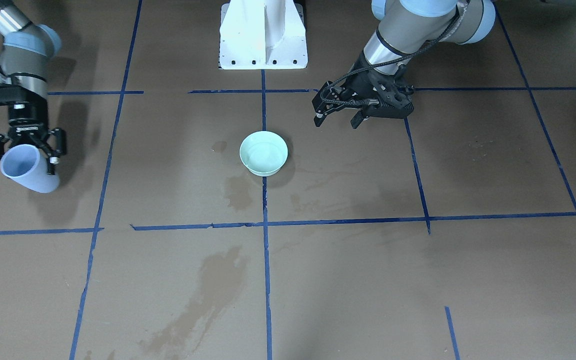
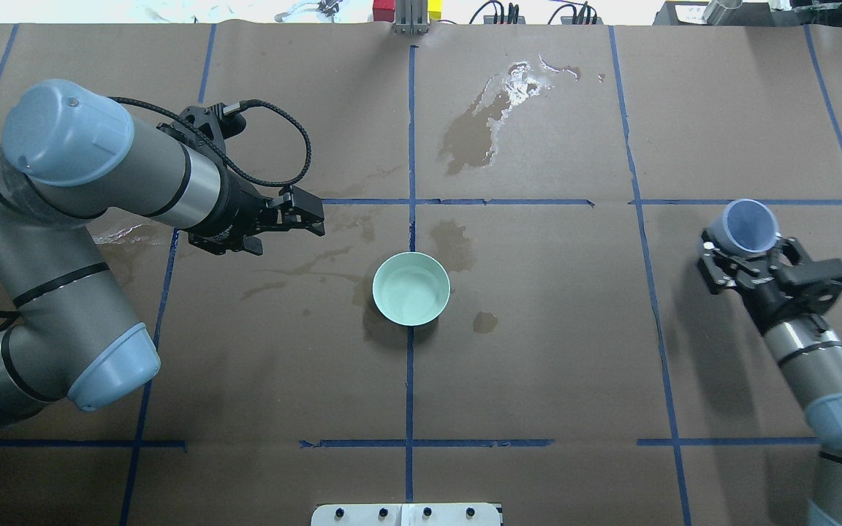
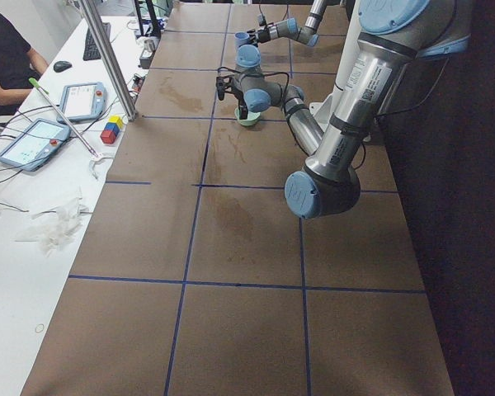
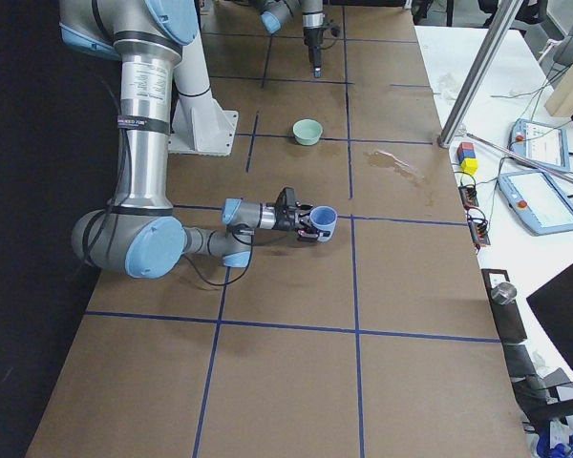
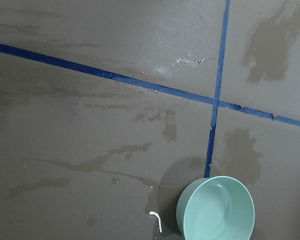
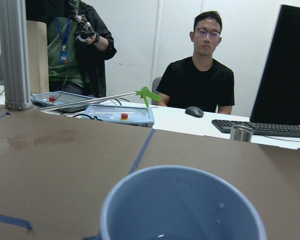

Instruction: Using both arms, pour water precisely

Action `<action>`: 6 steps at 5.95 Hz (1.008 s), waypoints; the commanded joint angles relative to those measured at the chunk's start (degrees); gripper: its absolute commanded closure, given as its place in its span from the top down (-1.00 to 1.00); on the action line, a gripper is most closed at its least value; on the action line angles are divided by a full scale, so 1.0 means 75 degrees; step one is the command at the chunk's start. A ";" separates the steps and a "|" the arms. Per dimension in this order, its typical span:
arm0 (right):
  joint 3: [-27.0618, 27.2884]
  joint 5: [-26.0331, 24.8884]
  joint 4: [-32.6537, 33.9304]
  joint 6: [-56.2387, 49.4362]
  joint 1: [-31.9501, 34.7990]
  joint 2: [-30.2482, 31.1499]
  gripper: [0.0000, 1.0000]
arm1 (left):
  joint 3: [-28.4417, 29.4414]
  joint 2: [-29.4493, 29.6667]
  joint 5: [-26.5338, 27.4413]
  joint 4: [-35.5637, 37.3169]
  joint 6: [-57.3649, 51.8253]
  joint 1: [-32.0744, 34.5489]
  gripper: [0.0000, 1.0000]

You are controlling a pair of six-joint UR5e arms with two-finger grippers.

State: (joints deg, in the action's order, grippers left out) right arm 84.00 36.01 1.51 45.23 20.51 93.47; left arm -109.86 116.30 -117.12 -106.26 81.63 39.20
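A mint green bowl (image 1: 263,152) (image 2: 411,288) sits at the table's middle on a blue tape line; a faint waterline shows inside it. My right gripper (image 1: 28,150) (image 2: 751,248) is shut on a pale blue cup (image 1: 29,170) (image 2: 750,223), tilted, held far out to the bowl's side. The right wrist view looks into the cup (image 6: 182,205); only a few droplets show. My left gripper (image 1: 337,120) (image 2: 291,235) is open and empty, hovering a little away from the bowl. The left wrist view shows the bowl (image 5: 216,207) at the bottom edge.
Spilled water darkens the brown paper: a glinting puddle (image 2: 512,88) at the far side, and stains (image 2: 454,245) around the bowl. The white pedestal (image 1: 263,35) stands at the robot's side. Two people (image 6: 202,70) and tablets (image 4: 540,196) are beyond the table edge.
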 commanded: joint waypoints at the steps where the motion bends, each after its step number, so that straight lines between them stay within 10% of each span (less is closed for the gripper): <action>1: 0.1062 -0.0054 0.1965 -0.1013 -0.0027 -0.1055 -0.59 | -0.0036 -0.0085 0.0006 -0.0012 0.0177 0.0000 1.00; 6: 0.2170 -0.0219 0.5715 -0.1074 -0.0916 -0.2978 -0.56 | -0.0200 -0.0448 0.0006 0.0000 0.0249 -0.0012 1.00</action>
State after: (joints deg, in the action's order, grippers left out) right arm 99.72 34.37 41.59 37.28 14.97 73.65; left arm -111.31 113.41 -117.07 -106.26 83.49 39.11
